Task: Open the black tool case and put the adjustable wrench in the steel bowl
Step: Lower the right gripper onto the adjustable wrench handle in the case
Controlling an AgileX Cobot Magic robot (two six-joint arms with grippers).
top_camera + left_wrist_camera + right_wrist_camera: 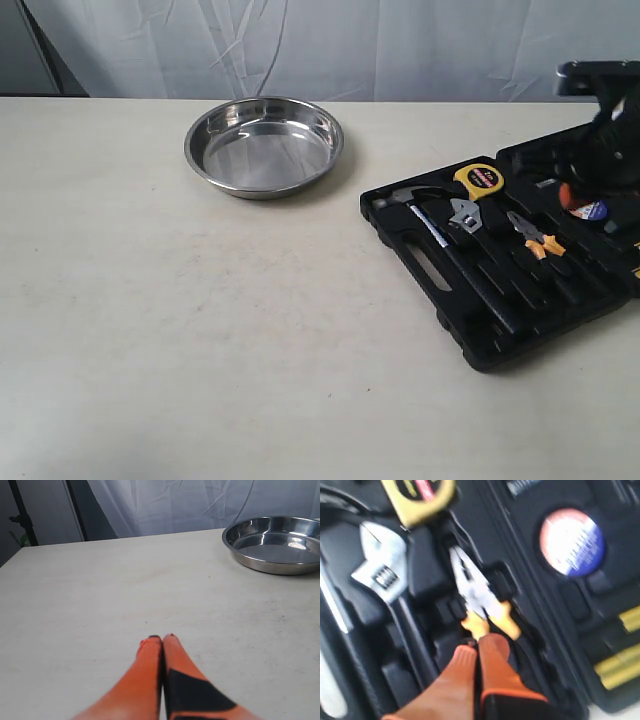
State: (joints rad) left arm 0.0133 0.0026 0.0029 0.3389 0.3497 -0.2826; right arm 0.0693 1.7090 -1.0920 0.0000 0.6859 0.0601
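The black tool case (430,262) lies open at the right of the table. In its tray the adjustable wrench (466,216) rests with its silver head up, also seen in the right wrist view (382,570). The steel bowl (264,146) stands empty at the back centre and shows in the left wrist view (278,543). My right gripper (479,647) hovers shut over the tray, right by the orange pliers handles, with nothing held. My left gripper (161,639) is shut over bare table, well short of the bowl.
In the case lie a hammer (425,215), a yellow tape measure (480,179), orange-handled pliers (537,236) and a round tape roll (585,208). The right arm (605,120) looms over the case's far side. A white curtain hangs behind the table.
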